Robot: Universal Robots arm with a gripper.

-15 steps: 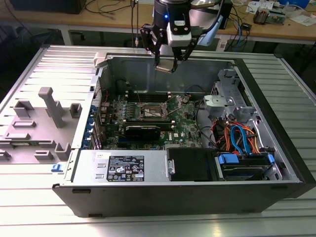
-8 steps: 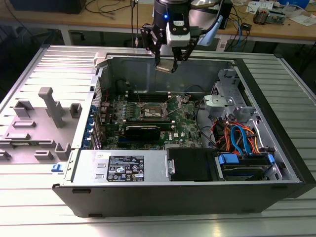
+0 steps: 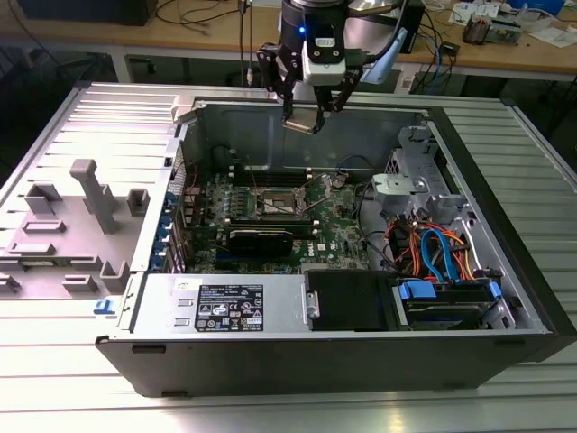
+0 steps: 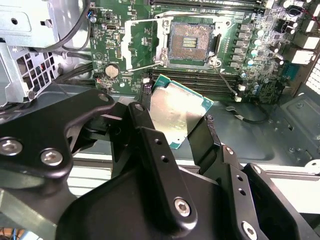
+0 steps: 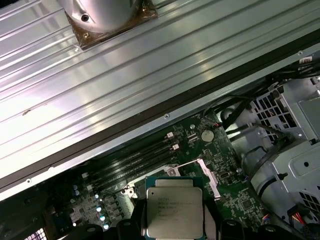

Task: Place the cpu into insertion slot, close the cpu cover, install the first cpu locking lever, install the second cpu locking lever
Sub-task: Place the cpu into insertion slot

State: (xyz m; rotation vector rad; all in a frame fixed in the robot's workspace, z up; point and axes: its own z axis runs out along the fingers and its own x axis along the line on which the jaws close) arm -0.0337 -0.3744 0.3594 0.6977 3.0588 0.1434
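Note:
My gripper (image 3: 307, 110) hangs above the back wall of the open computer case, shut on the cpu (image 3: 302, 123). In the second wrist view the cpu (image 4: 175, 112), a silver-topped square with a green edge, sits tilted between the black fingers (image 4: 146, 131). The first wrist view has its flat metal top (image 5: 174, 207) facing the camera. Below and ahead on the green motherboard (image 4: 125, 75) lies the insertion slot (image 4: 192, 41), bare, with its dark pin field exposed. The cpu cover (image 4: 136, 44) is swung open beside it. Thin wire levers (image 4: 226, 82) stand loose around the socket. In the exterior view the slot (image 3: 278, 204) is mid-board.
Black memory slots (image 4: 210, 82) run beside the socket. A silver power supply (image 3: 225, 305) fills the case's front, and a drive cage with orange and blue cables (image 3: 433, 253) stands at the exterior view's right. A grey fixture plate (image 3: 68, 225) lies at the exterior view's left.

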